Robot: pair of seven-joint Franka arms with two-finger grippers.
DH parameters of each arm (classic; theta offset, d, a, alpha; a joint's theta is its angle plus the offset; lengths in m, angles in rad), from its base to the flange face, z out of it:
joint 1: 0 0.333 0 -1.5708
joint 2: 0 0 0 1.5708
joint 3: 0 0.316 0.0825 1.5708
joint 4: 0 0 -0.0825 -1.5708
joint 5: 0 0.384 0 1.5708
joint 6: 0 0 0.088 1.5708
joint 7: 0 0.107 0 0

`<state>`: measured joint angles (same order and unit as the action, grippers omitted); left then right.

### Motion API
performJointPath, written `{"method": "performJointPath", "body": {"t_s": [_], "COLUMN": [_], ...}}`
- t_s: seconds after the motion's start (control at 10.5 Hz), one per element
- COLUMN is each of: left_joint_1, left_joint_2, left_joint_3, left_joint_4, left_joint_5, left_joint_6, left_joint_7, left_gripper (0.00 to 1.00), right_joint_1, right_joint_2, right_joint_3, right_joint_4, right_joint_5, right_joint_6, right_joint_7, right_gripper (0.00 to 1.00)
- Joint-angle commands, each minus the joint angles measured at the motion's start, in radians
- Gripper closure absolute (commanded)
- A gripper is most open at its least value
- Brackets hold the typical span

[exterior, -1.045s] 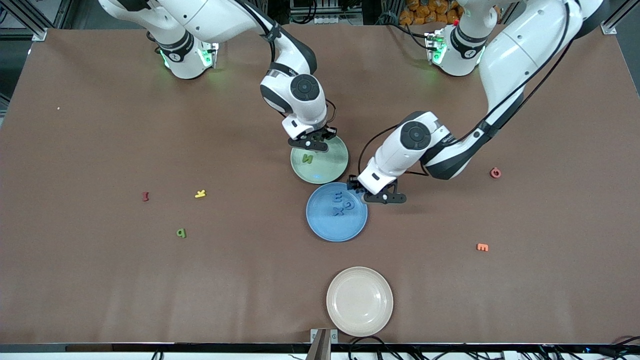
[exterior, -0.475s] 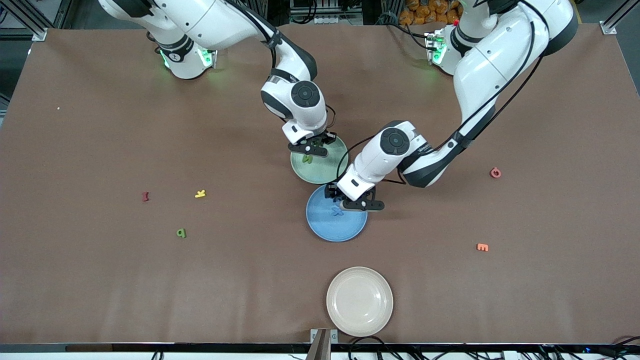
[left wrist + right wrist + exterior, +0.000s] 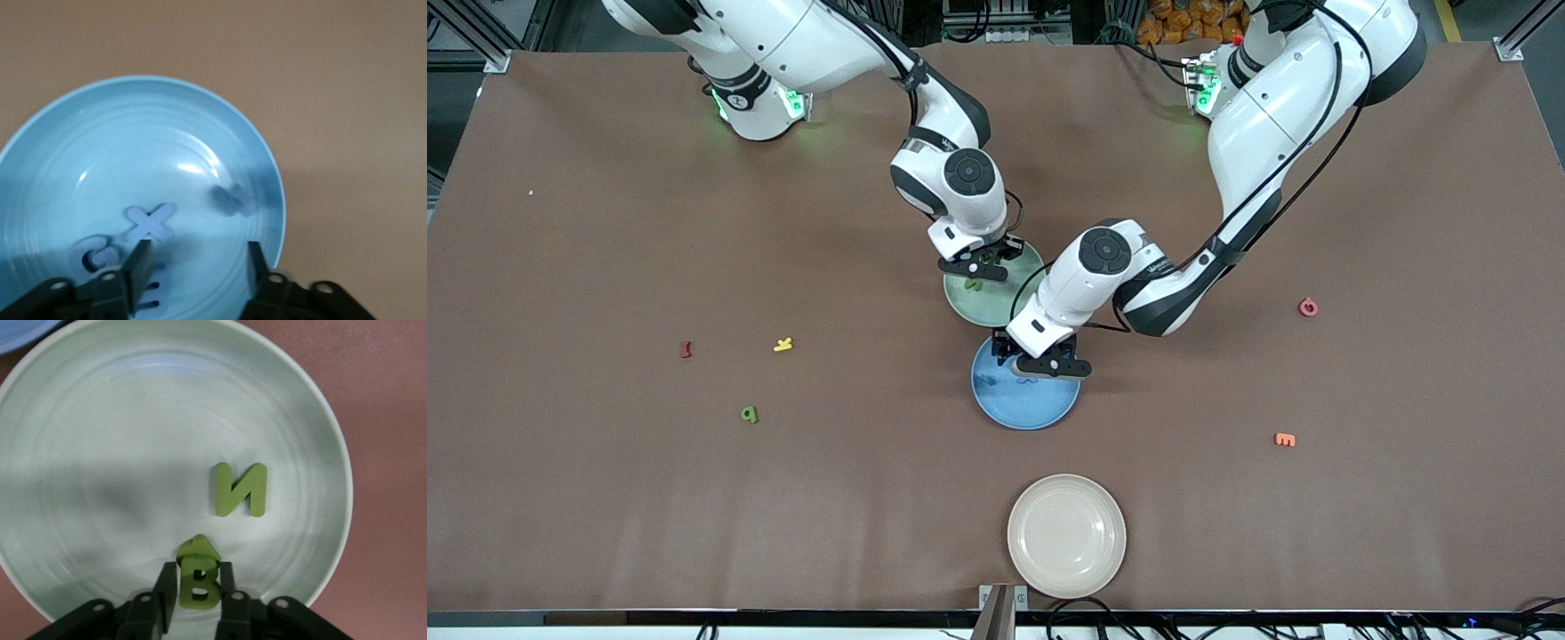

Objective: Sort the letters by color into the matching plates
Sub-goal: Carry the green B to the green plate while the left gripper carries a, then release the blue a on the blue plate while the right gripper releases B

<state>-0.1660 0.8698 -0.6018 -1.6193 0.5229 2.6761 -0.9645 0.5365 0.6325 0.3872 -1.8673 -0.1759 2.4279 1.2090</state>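
Note:
The pale green plate (image 3: 996,307) and the blue plate (image 3: 1024,407) lie side by side at mid-table. My right gripper (image 3: 971,269) hangs low over the green plate (image 3: 100,453), shut on a green letter B (image 3: 199,583). A green N (image 3: 240,489) lies in that plate. Another green piece (image 3: 197,549) shows at the B's tip. My left gripper (image 3: 1040,364) is open and empty over the blue plate (image 3: 133,120). That plate holds several blue letters, among them an X (image 3: 149,222). A green letter (image 3: 750,413) lies on the table toward the right arm's end.
A cream plate (image 3: 1066,535) sits nearest the front camera. A yellow letter (image 3: 783,344) and a dark red one (image 3: 686,348) lie toward the right arm's end. A red letter (image 3: 1307,308) and an orange one (image 3: 1285,439) lie toward the left arm's end.
My left gripper has moved from beside the blue plate to over it. My right gripper has shifted slightly over the green plate, still holding its letter.

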Motion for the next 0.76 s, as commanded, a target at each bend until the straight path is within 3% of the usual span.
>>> {"method": "performJointPath", "body": {"t_s": [0.0, 0.19, 0.66], "left_joint_1": [-0.010, 0.000, 0.081], "left_joint_2": [-0.005, -0.026, -0.063], "left_joint_3": [0.016, 0.043, 0.045], "left_joint_4": [0.033, 0.033, 0.070], "left_joint_5": [-0.006, 0.018, 0.019], "left_joint_6": [0.005, -0.005, -0.247], "left_joint_7": [-0.008, 0.009, 0.200], "left_gripper": [0.00, 0.00, 0.00], "right_joint_1": [-0.003, -0.004, -0.042], "right_joint_2": [0.013, 0.012, -0.014], "right_joint_3": [0.001, 0.001, 0.002], "right_joint_4": [0.025, 0.034, 0.054], "right_joint_5": [-0.016, -0.014, -0.013], "right_joint_6": [-0.001, -0.004, -0.026], "right_joint_7": [0.023, 0.023, 0.018], "right_gripper": [0.47, 0.43, 0.45]}}
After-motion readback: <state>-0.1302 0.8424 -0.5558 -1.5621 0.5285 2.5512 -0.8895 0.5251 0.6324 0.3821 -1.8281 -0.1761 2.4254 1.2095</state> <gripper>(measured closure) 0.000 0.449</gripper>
